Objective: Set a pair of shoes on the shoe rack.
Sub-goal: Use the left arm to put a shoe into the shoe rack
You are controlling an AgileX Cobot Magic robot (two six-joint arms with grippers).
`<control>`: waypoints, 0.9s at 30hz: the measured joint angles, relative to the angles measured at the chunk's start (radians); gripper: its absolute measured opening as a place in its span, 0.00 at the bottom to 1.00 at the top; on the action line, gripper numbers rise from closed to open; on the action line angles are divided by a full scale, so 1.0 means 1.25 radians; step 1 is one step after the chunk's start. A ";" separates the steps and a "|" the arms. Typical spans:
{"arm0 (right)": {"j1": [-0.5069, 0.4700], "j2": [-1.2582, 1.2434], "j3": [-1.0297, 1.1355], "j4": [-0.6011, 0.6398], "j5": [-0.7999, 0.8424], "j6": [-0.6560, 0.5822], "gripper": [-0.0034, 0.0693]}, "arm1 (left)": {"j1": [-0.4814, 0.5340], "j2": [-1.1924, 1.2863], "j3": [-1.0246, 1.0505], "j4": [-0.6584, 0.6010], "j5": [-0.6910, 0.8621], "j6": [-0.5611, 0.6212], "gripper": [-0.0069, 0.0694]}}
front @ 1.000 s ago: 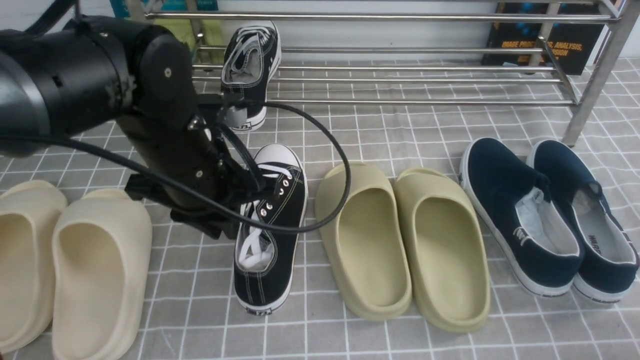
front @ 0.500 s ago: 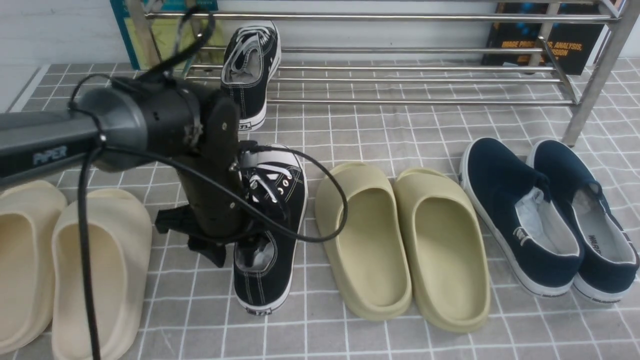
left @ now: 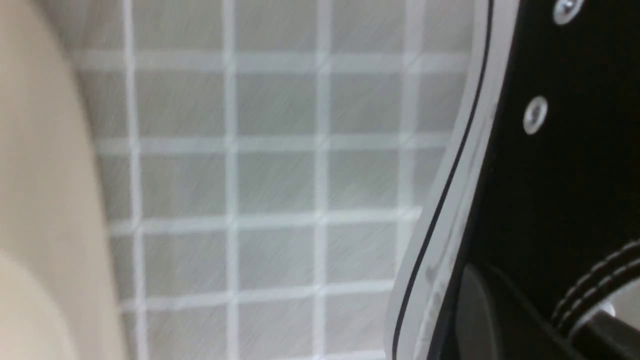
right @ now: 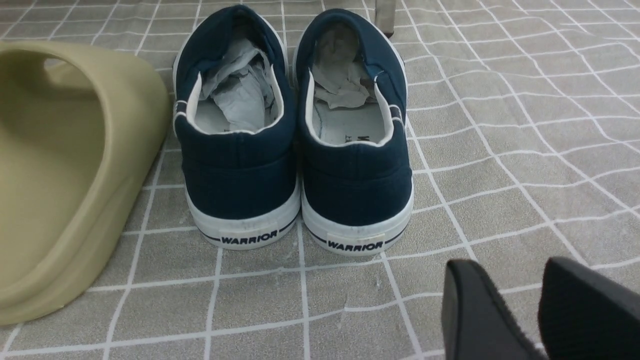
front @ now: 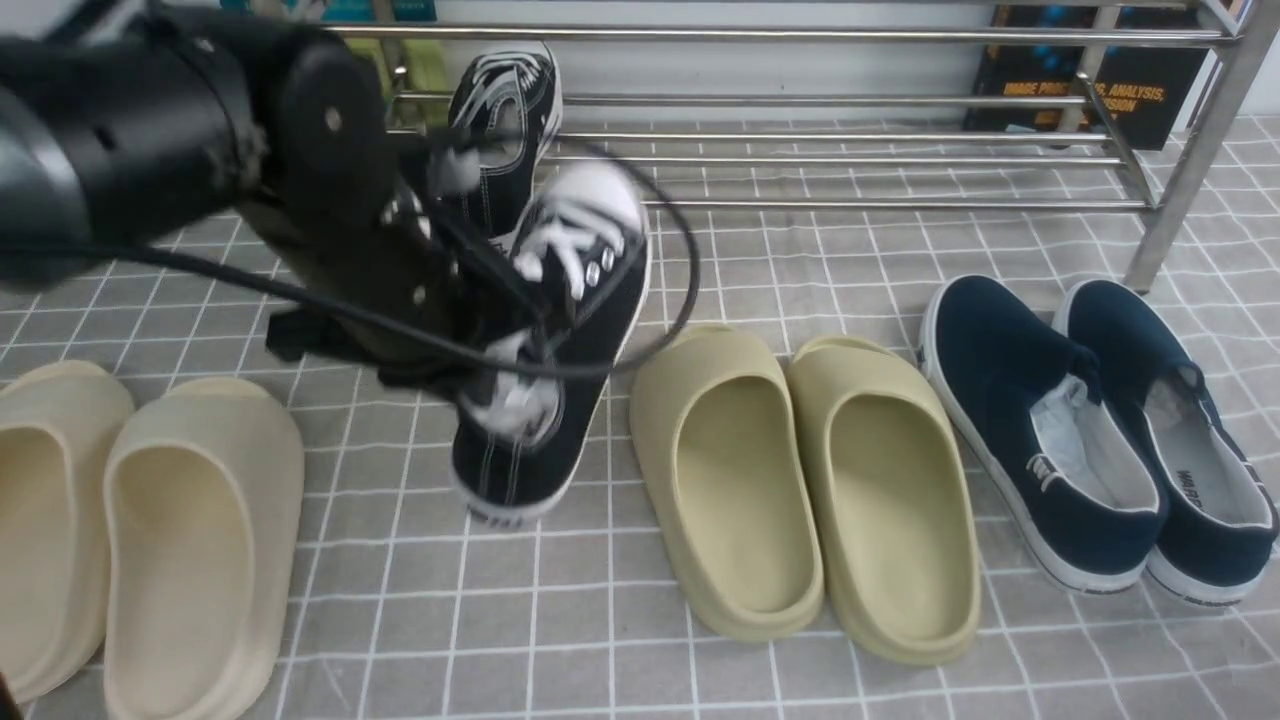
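Off the tabletop (front: 700,680) now, the second sneaker (front: 560,400), clamped in the left fingers (left: 477,320), tips toward the 12 o'clock shoe rack (front: 850,204).

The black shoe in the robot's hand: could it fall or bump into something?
Maybe. The held sneaker hangs tilted, toe up, gripped by the left hand at one side, so it might slip out. Its toe is near the other sneaker on the shoe rack and could knock it off. The black cable loops across the shoe and might snag.

Checked floor (front: 760,260) carries 4 slippers (front: 730,480), 2 slip-ons (front: 1040,430), rack (front: 900,204).
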 joint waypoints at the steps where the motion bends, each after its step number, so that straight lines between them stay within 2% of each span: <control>1: 0.000 0.000 0.000 0.000 0.000 0.000 0.38 | 0.001 0.008 -0.012 -0.004 -0.003 0.000 0.07; 9: 0.000 0.000 0.000 0.000 0.000 0.000 0.38 | 0.049 0.165 -0.140 -0.087 -0.015 0.000 0.07; 14: 0.000 0.000 0.000 0.000 0.000 0.000 0.38 | 0.079 0.272 -0.298 -0.144 -0.024 0.016 0.07; 27: 0.000 0.000 0.000 0.000 0.000 0.000 0.38 | 0.125 0.512 -0.664 -0.185 0.058 0.016 0.07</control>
